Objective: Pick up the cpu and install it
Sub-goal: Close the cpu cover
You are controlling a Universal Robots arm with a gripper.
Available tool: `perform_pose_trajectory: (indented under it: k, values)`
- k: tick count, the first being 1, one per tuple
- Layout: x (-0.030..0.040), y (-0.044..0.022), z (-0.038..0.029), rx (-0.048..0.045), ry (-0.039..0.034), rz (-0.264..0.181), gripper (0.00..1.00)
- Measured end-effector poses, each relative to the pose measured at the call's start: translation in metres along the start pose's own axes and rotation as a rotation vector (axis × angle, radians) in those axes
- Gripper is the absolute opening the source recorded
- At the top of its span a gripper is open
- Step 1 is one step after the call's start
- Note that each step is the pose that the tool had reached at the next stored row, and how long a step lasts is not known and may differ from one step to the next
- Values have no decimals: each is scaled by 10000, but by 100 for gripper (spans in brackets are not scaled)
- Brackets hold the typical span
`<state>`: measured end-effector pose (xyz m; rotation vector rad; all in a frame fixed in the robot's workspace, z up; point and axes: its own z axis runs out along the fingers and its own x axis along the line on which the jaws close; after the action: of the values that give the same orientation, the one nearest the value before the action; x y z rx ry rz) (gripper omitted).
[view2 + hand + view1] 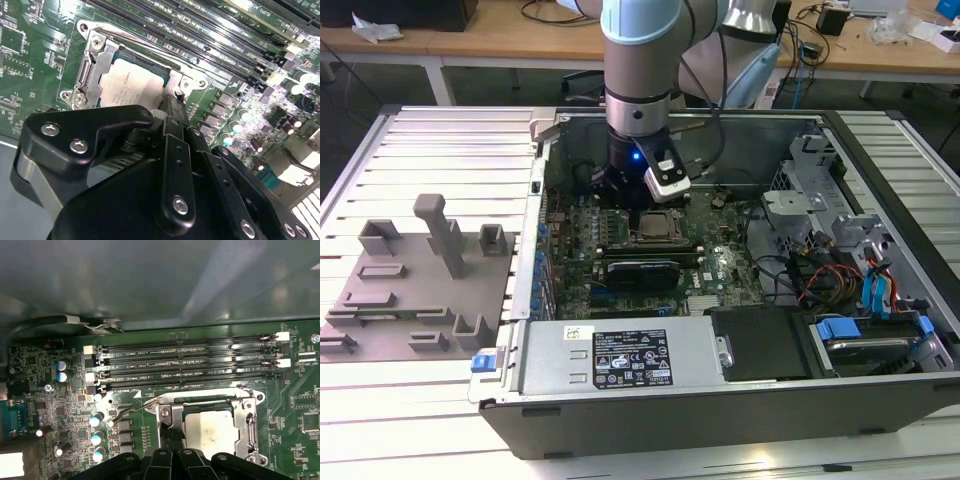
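Note:
The cpu (127,85), a pale silvery square, lies flat inside the metal-framed socket (92,65) on the green motherboard. In the first wrist view the cpu (210,429) sits the same way within the socket frame (247,422). My gripper (172,107) is shut with nothing in it, its tip down at the socket's edge right beside the chip. That tip (169,432) stands next to a thin wire lever (142,406). In the exterior view the gripper (620,192) hangs low over the socket (655,226) inside the open computer case.
Memory slots (190,365) run along one side of the socket, and capacitors (97,420) stand near it. A long black card (640,270) lies just in front. Case walls (620,365), cables and drive bays (840,270) hem the board. A grey tray (415,290) rests at the exterior view's left.

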<state>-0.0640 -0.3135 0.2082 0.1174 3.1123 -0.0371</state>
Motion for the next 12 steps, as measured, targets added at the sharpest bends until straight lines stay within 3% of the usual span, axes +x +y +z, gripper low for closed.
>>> perform_pose_trajectory:
  k: [5, 12]
  values:
    - [-4, -3, -127, 0, -2, -1, 11]
    - [-343, 19, -118, 11, 143, -5, 11]
